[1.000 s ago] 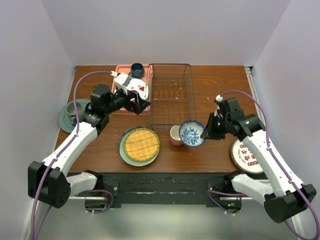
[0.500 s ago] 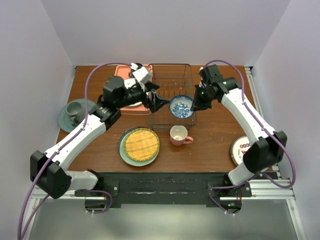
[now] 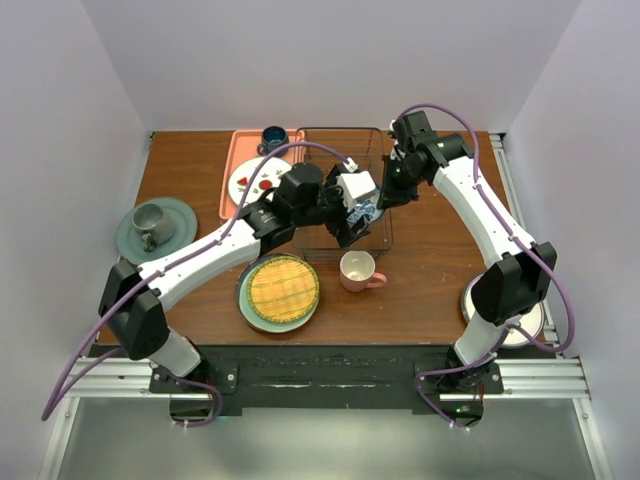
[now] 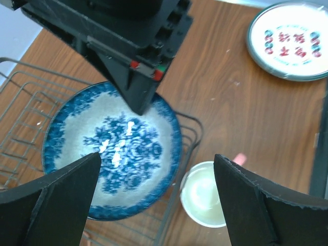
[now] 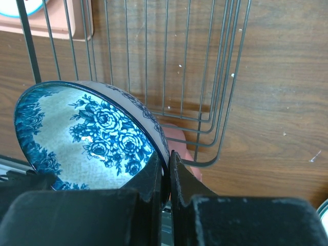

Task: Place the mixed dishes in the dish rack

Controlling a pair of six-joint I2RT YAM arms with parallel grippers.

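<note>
My right gripper (image 5: 165, 165) is shut on the rim of the small blue-and-white bowl (image 5: 87, 130) and holds it tilted over the near right corner of the dish rack (image 5: 205, 77). In the top view the bowl (image 3: 369, 212) is mostly hidden under my left gripper (image 3: 352, 222). My left gripper (image 4: 154, 205) is open and empty above the bowl (image 4: 113, 154) and the pink mug (image 4: 205, 195). The mug (image 3: 357, 270) stands upright on the table just in front of the rack (image 3: 335, 165). The yellow woven-look plate (image 3: 283, 288) lies on a teal-grey plate (image 3: 246, 300).
A pink tray (image 3: 240, 200) at the back left holds a white plate with red marks (image 3: 262, 180) and a dark blue cup (image 3: 273, 138). A grey cup on a teal-grey plate (image 3: 178, 212) sits at the left. Another white plate with red marks (image 4: 289, 38) lies by the right arm's base.
My right gripper has carried the bowl through the air from in front of the rack to over the rack. My left arm has swung right from the pink tray to above the bowl.
</note>
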